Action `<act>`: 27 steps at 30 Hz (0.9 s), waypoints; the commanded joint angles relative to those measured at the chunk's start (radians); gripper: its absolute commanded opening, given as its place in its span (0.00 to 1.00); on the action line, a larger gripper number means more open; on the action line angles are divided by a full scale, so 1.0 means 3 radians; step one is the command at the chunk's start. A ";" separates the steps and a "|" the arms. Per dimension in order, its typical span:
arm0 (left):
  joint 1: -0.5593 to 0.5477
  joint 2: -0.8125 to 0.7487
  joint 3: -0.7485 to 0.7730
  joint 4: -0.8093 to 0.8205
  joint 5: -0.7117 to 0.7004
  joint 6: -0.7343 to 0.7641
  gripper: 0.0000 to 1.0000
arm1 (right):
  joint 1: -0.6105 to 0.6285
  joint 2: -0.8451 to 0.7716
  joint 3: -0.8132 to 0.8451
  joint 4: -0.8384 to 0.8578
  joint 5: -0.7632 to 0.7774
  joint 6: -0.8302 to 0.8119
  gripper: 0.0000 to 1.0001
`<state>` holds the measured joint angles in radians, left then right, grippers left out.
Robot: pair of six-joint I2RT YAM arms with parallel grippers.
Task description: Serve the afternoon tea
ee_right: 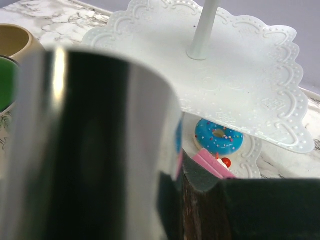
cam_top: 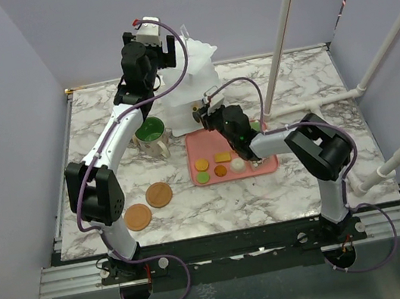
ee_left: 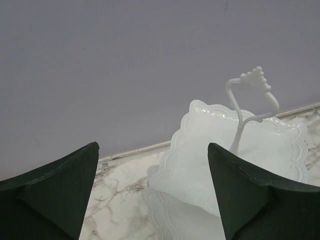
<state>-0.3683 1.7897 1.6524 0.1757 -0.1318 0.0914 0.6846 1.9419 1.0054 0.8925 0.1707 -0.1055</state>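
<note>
Tongs (ee_right: 100, 140) loom large, pinched in the half-closed right hand (cam_top: 212, 115), poking between the tiers of the white stand (ee_right: 240, 65) at the counter's far edge, where a blue donut (ee_right: 219, 137) sits on a lower tier beside a pink cake slice (ee_right: 212, 165). Pastry loading, I'd say: next, ease out without clipping a tier. Above, the left hand (ee_left: 152, 150) hovers wide open, empty.
</note>
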 commanded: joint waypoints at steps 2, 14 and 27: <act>0.0013 -0.0111 0.0005 -0.0055 0.0096 -0.0018 0.90 | -0.0027 0.0152 0.0089 0.0194 0.0121 0.0052 0.23; 0.0011 -0.0084 0.0019 -0.0068 0.0214 -0.0059 0.91 | -0.0037 0.0102 0.0022 0.0147 0.0185 0.0121 0.48; 0.0126 0.0289 0.0477 -0.0361 0.1253 -0.0143 0.90 | -0.0037 -0.0685 -0.0336 0.0007 0.0030 0.0299 0.57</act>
<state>-0.3527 1.8294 1.7256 0.1101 0.0914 0.0723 0.6785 1.8420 0.9459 0.8951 0.1967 -0.0444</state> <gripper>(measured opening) 0.915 0.568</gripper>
